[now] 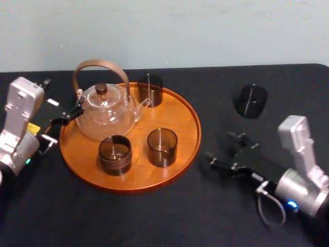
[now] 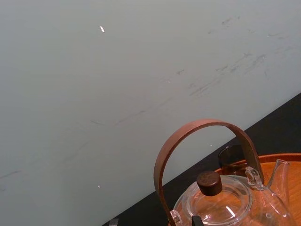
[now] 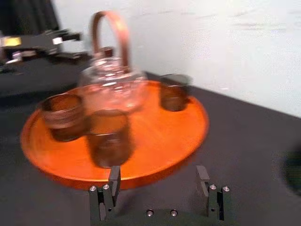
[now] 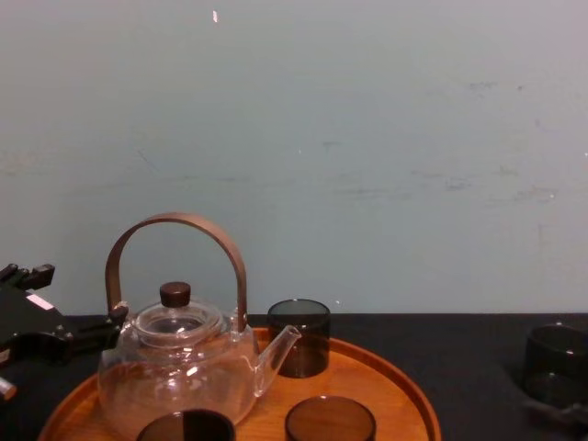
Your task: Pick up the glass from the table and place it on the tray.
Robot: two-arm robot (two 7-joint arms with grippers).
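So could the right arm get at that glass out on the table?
Probably yes. The glass stands alone on the table beyond the open, empty right gripper, nothing between them. That gripper faces the tray, so it must turn first. The left gripper sits by the teapot.

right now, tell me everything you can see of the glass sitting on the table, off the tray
The glass is a short cylinder of dark smoky glass with an open round mouth. It stands upright on the black table, to the right of the tray and clear of its rim. Nothing touches it. The right claw is open and empty, nearer the robot and just off the tray's right rim, apart from the glass. The left claw is by the tray's left rim.
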